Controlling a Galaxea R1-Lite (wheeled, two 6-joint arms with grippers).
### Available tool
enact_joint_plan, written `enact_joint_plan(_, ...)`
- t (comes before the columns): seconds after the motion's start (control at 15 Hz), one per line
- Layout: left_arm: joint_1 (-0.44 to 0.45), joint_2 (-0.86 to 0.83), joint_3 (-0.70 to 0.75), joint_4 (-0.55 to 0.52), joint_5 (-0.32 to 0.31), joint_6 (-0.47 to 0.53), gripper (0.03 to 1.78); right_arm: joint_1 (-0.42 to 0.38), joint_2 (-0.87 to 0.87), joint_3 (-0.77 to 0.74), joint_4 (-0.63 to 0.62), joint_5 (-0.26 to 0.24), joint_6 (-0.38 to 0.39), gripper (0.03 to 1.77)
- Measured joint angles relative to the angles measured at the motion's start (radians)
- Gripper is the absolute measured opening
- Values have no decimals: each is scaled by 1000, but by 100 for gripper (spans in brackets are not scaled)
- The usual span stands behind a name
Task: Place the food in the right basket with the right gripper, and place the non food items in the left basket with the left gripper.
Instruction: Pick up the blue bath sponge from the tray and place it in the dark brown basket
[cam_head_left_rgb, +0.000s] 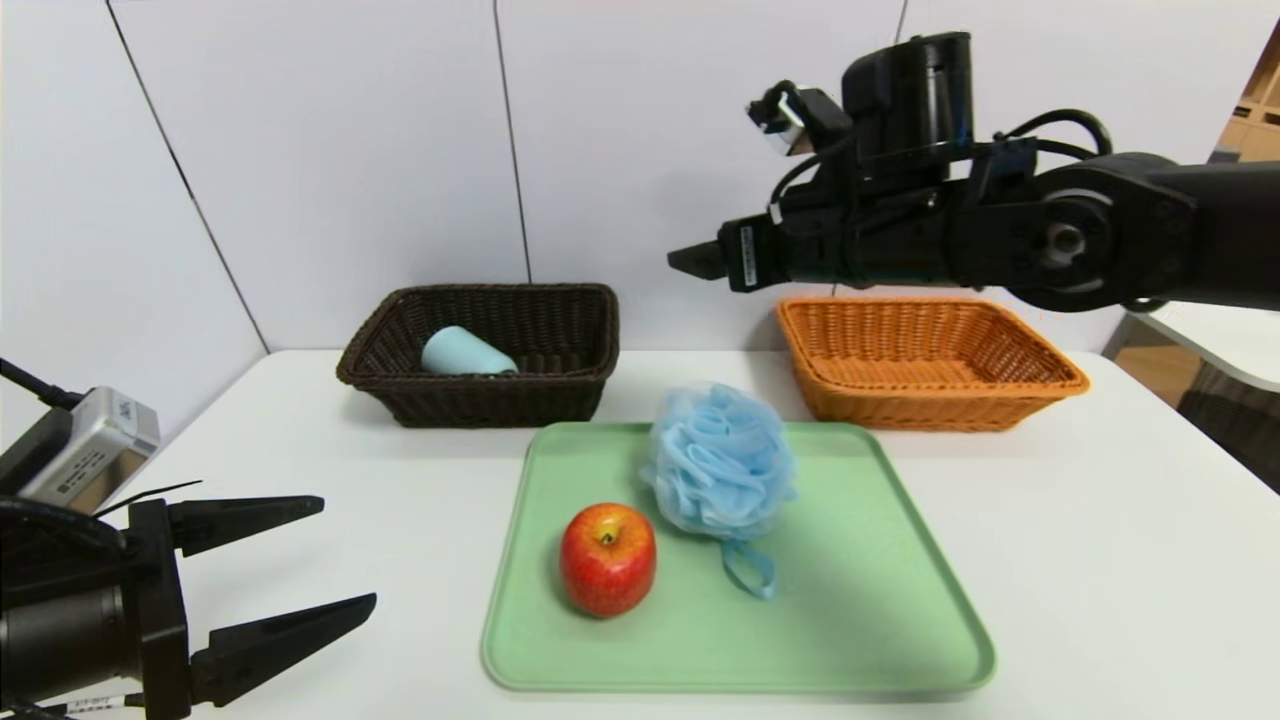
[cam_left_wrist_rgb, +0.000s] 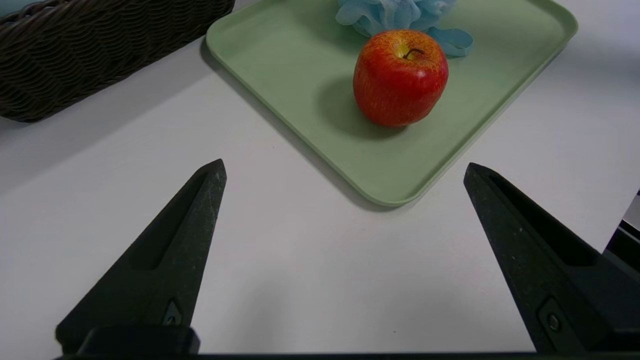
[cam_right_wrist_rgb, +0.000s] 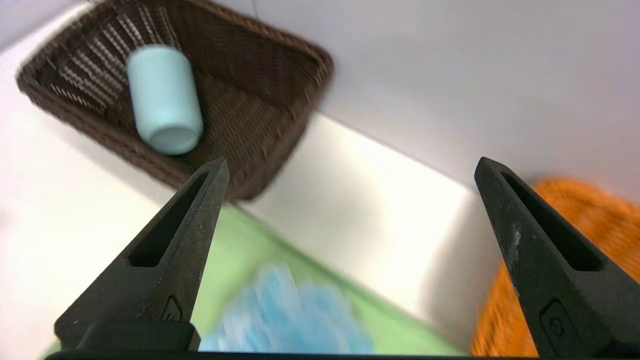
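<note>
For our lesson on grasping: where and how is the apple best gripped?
Probably around the widest part of the apple, tool coming down from above with one finger on each side. It is round and sits stem up on the tray; the bath puff lies close behind, so avoid that side.

Red apple (cam_head_left_rgb: 608, 560), yellowish streaks
</note>
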Motion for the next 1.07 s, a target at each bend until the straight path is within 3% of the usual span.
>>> enact_joint_plan(0.33,0,-9,13,1,-2,-1,169,-29,-233,298,24,-6,3,169)
enact_joint_plan(0.8,-8,-23,-11,3,-12,2,169,-108,-518,580,129,-3,2,169)
enact_joint_plan(1.07,-70,30,-95,3,-14,1,169,-131,-610,720,136,-1,2,169)
